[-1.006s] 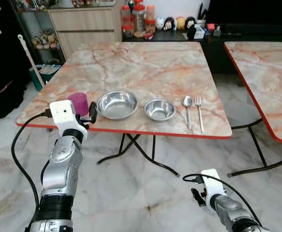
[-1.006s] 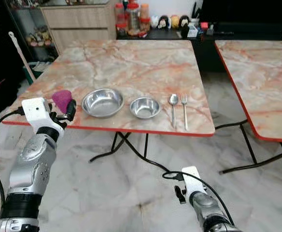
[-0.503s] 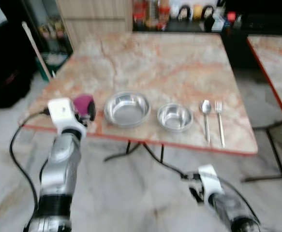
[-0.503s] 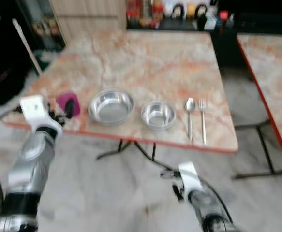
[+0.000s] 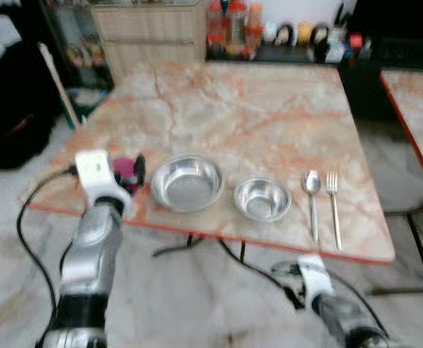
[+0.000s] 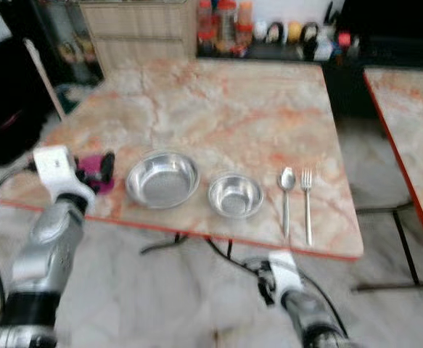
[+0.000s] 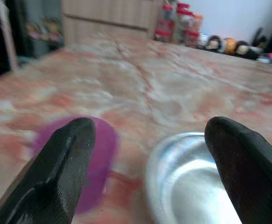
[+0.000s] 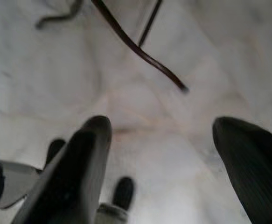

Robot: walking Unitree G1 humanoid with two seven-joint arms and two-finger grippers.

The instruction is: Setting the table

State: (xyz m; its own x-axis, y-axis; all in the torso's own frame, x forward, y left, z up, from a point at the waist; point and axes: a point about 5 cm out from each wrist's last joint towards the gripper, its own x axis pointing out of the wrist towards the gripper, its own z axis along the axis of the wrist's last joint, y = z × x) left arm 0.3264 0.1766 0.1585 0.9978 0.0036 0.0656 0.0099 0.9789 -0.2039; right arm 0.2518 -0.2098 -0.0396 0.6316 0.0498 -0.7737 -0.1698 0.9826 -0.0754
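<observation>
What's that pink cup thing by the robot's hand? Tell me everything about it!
The pink cup is a small magenta cup that looks like plastic. It sits on the marble-patterned table near its front edge, at the left end of the row, just left of the big steel bowl and apart from it. The left gripper is right at it with fingers spread; one finger covers part of the cup. The picture is too blurry to tell whether they touch or whether it stands upright.

no legible text, labels or numbers

Home dining rm: marble table (image 5: pixel 255 116), wood cabinet (image 5: pixel 149 32), jars (image 5: pixel 229 25)
</observation>
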